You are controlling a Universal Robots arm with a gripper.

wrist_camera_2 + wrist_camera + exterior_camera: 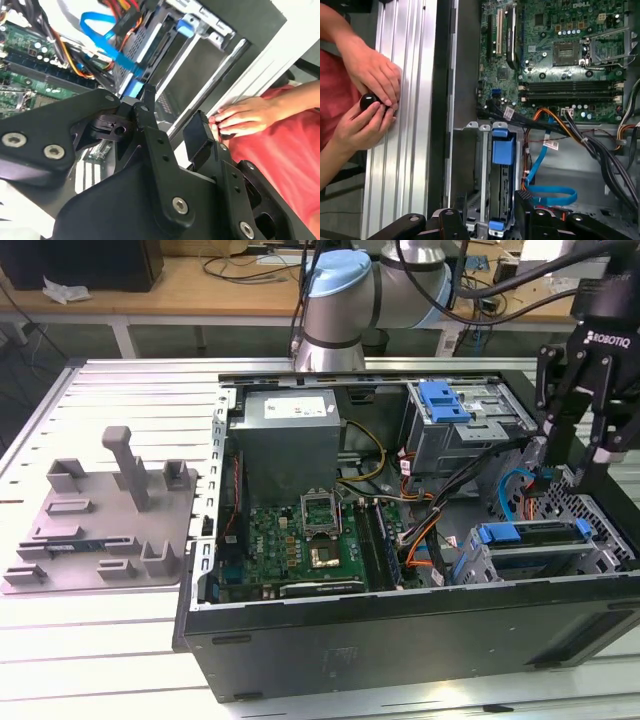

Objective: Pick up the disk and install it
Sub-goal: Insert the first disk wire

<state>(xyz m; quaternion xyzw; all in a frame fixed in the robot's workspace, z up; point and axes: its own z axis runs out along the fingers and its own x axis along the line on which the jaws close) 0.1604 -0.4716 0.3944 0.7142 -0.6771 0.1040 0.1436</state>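
Metal worktop (120, 400) bears the open computer (400, 645); hand (578, 465), wide and empty, hovers over the disk (540, 548); likely the retreat.

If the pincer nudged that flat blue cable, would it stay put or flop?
Probably floppy: the blue cable lies in a loose loop. Likely light, being a thin flat ribbon. It could drag on the orange wires near it.

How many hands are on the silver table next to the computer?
2. One hand rests on the ribbed table, fingers over a small black ball. The other hand touches it and pinches that ball. More could be hidden out of view.
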